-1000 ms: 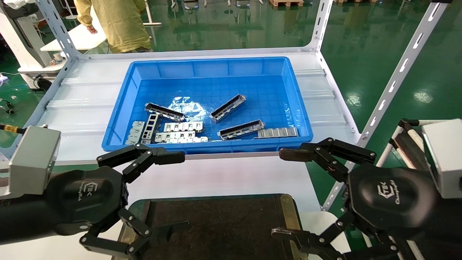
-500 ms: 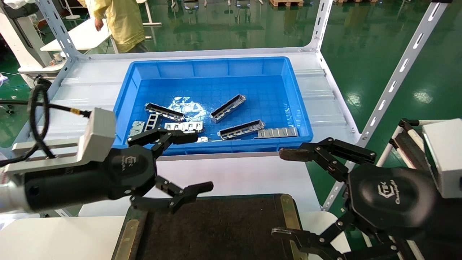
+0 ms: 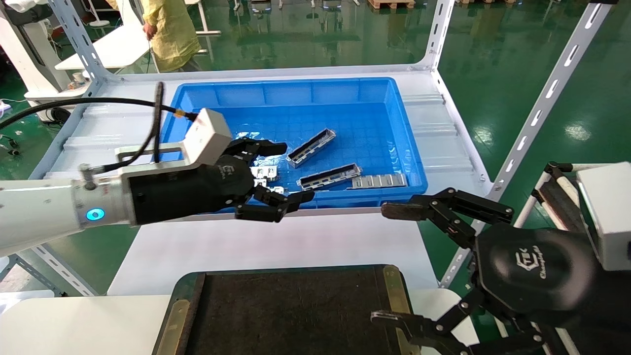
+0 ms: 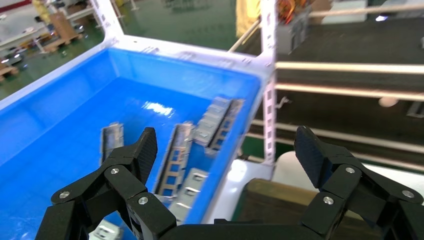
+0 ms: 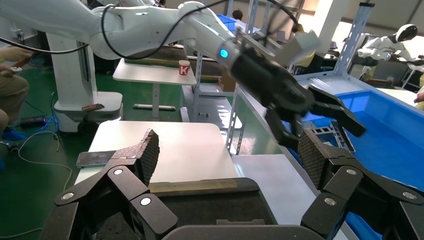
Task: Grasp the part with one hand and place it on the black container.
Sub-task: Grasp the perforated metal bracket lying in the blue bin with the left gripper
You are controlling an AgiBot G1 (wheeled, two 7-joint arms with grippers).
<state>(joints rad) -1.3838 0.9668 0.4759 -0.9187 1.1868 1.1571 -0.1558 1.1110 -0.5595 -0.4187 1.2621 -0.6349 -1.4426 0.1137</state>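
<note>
Two silver-grey channel parts lie in the blue bin: one part slanted at mid-bin, another near the front wall. My left gripper hovers open over the bin's front-left area, just left of both parts and touching neither. From the left wrist, the gripper straddles the bin's front wall, with a part beyond its fingers. The black container lies at the near edge. My right gripper stays open, empty, beside the container's right end.
Flat slotted plates lie along the bin's front wall, some partly under my left hand. White slotted shelf posts rise at the right. A person in yellow stands beyond the shelf's far-left corner.
My left arm has moved from beside the black container and swung forward and right over the bin's front-left area, still open. The right arm has not moved.
</note>
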